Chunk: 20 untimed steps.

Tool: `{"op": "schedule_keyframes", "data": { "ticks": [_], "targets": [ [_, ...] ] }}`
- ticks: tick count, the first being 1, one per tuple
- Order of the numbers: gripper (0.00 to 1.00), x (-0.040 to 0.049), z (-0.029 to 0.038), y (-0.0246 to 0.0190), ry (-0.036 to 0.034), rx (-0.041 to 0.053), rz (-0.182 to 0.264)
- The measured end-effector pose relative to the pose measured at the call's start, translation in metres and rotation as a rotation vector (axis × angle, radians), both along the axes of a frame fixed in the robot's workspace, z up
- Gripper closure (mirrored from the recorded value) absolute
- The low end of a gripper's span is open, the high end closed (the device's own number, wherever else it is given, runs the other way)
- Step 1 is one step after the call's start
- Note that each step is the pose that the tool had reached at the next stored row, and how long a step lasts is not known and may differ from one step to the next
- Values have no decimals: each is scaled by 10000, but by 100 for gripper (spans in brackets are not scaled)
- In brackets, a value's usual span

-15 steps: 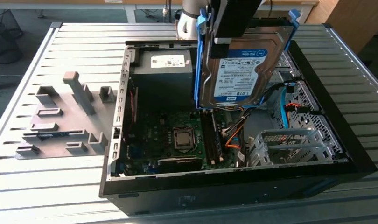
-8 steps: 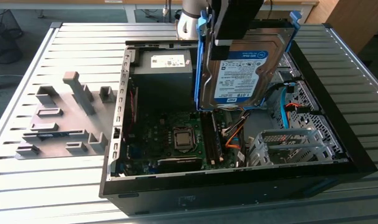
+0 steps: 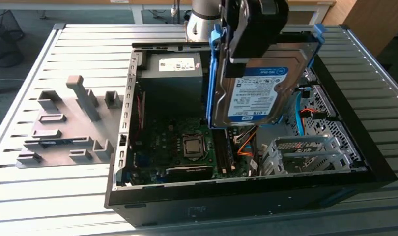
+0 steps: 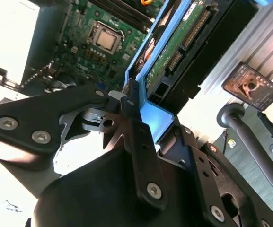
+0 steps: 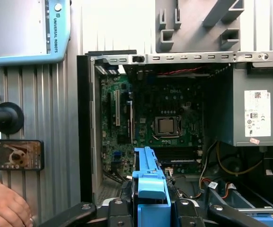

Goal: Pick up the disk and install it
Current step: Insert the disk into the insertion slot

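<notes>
silver disk (image 3: 255,96) in gripper (image 3: 243,66), over open case (image 3: 251,201)

slatted metal table (image 3: 55,196) | open computer case (image 3: 251,209) | grey fixture tray (image 3: 63,109) beside it

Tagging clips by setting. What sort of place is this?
Probably a robotics lab or test cell: an opened computer case lies on a slatted metal table, a grey fixture plate beside it, and the gripper holds the disk above the case. A teach pendant lies nearby.
</notes>
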<state>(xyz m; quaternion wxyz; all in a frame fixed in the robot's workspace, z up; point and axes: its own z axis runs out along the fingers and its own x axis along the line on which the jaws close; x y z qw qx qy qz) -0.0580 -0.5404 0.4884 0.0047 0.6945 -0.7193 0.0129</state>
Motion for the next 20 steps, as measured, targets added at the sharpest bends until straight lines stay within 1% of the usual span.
{"op": "schedule_keyframes", "data": {
  "ticks": [1,3,10,13,15,20],
  "targets": [
    [64,7,-3,-18,1,-2,0],
    [64,62,-15,-31,1,2,-2],
    [64,377,-65,-36,6,2,0],
    [64,499,-84,-46,7,0,1],
    [64,530,-89,-51,8,-2,1],
    [64,533,-90,-51,8,0,0]
  ]
}}
